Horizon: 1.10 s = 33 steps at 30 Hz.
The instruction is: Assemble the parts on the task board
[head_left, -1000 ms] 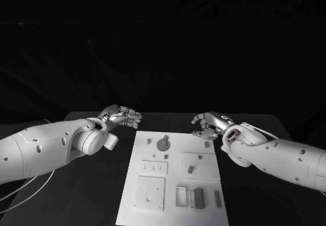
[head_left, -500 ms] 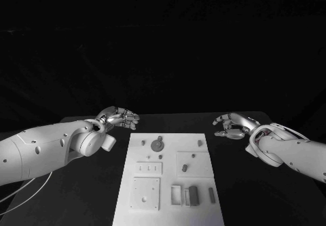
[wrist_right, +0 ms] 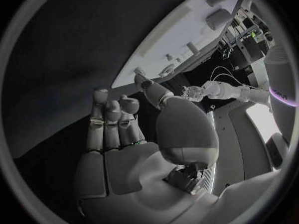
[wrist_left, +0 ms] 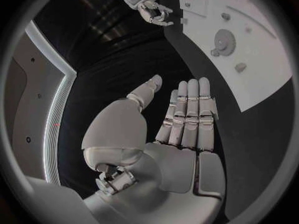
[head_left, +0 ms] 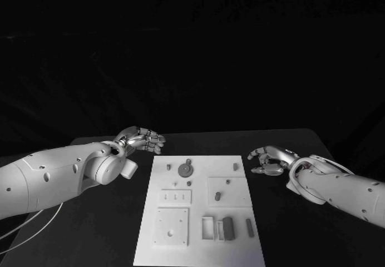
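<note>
The white task board point(head_left: 201, 247) lies lengthwise in the middle of the black table. On it are small grey parts: a round disc point(head_left: 186, 168) near the far end, a small peg point(head_left: 218, 196) in a square recess, and a dark block point(head_left: 228, 228) near the front. My left hand point(head_left: 143, 139) hovers off the board's far left corner; its fingers point(wrist_left: 190, 109) are stretched out and the palm is empty. Off the board's far right edge, my right hand point(head_left: 268, 160) has its fingers point(wrist_right: 112, 122) slightly bent and holds nothing. The wrist views also show the board point(wrist_left: 249, 59) point(wrist_right: 181, 30).
Bare black table point(head_left: 305, 222) runs along both sides of the board. A square plate with holes point(head_left: 172, 225) and a strip with three slots point(head_left: 176, 197) sit on the board's left half. My white forearms point(head_left: 56, 178) reach in from both sides.
My right hand has drawn away from the board's far right corner, to the right and a little nearer. The left hand has stayed where it was. The view shifted slightly.
</note>
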{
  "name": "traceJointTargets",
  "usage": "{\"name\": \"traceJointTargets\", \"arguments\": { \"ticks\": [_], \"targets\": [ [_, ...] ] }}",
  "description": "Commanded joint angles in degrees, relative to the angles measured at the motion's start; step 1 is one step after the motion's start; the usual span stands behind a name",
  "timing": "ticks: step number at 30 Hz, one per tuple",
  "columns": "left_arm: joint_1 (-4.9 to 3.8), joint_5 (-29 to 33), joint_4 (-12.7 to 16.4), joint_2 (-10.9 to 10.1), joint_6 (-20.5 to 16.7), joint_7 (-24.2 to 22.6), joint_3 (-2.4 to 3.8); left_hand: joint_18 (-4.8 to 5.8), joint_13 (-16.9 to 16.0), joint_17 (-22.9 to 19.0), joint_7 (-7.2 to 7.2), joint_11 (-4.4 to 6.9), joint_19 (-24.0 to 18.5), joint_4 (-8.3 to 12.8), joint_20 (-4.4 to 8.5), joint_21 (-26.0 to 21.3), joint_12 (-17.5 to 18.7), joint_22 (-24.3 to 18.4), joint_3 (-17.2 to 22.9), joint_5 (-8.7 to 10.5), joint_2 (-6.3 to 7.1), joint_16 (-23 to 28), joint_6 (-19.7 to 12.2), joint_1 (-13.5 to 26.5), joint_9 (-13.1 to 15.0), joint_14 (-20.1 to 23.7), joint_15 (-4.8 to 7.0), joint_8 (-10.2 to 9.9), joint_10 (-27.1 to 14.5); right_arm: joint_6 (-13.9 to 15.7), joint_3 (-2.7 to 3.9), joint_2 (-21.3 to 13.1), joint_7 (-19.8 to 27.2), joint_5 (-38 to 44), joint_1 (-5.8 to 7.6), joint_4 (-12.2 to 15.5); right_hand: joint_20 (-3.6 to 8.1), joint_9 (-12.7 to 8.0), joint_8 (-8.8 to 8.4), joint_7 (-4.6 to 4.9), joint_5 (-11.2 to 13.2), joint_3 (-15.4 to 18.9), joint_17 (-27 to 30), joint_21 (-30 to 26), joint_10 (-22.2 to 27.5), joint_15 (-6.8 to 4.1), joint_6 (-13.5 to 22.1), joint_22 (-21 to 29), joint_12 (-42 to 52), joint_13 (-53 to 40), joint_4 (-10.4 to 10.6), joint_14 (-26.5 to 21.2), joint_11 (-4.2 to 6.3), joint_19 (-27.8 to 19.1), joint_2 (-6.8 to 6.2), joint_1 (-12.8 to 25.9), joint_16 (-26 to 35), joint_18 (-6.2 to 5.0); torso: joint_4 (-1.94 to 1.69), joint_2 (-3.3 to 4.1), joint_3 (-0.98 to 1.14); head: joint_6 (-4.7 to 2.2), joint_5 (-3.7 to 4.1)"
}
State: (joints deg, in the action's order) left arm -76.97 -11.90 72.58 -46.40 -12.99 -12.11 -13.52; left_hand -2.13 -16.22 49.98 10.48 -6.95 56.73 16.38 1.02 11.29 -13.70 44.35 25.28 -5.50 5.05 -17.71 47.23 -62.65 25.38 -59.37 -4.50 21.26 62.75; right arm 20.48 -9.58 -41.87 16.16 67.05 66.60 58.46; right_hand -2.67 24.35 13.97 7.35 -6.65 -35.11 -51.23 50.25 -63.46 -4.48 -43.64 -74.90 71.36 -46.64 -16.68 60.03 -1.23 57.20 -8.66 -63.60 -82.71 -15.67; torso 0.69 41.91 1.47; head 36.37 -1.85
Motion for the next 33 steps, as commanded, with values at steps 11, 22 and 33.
{"name": "traceJointTargets", "arguments": {
  "ticks": [11,22,33],
  "targets": [
    [0.17,-0.09,0.36,0.38,0.89,0.19,0.03,-0.81,-0.1,0.14,-0.03,-0.07,0.4,0.03,0.13,-0.23,0.17,0.09,0.01,0.17,0.06,0.29,-0.45,-0.17,0.05,-0.23,-0.05,-0.28,-0.55,0.23,0.18,1.87,1.26,0.43,-0.23,-1.44,-0.01,-0.01,0.25,0.44,-0.67,0.75,-0.23,0.58,-0.36,-0.11,0.48,-1.18,0.67,-0.48,0.24,0.18,-0.09,0.4,1.11,0.37,-0.82,0.67,-0.42,0.17,0.5,0.28,-0.4],
    [0.16,-0.15,0.92,0.29,1.06,0.23,0.05,-0.8,-0.12,0.2,-0.01,-0.08,0.4,0.03,0.13,-0.25,0.19,0.11,-0.03,0.17,0.04,0.36,-0.47,-0.12,0.06,-0.24,-0.05,-0.3,-0.57,-0.69,0.19,4.94,0.87,0.32,-0.27,-4.93,0.02,-0.02,0.27,0.52,-0.42,0.87,-0.23,0.66,-0.37,-0.01,0.59,-1.16,0.78,-0.56,0.27,0.24,-0.18,0.47,1.28,0.74,-0.93,0.67,-0.36,0.18,0.46,0.43,-0.45],
    [0.15,-0.2,1.19,0.25,1.02,0.26,0.05,-0.8,-0.14,0.24,-0.01,-0.08,0.39,0.04,0.14,-0.28,0.2,0.12,-0.05,0.17,0.04,0.42,-0.46,-0.12,0.08,-0.25,-0.05,-0.3,-0.57,-2.04,0.2,7.15,0.94,0.39,-0.66,-7.06,0.02,-0.05,0.26,0.61,-0.17,0.97,-0.22,0.68,-0.32,0.06,0.73,-1.14,0.82,-0.6,0.31,0.21,-0.26,0.45,1.45,1.11,-0.96,0.67,-0.27,0.17,0.48,0.61,-0.85]
  ]
}}
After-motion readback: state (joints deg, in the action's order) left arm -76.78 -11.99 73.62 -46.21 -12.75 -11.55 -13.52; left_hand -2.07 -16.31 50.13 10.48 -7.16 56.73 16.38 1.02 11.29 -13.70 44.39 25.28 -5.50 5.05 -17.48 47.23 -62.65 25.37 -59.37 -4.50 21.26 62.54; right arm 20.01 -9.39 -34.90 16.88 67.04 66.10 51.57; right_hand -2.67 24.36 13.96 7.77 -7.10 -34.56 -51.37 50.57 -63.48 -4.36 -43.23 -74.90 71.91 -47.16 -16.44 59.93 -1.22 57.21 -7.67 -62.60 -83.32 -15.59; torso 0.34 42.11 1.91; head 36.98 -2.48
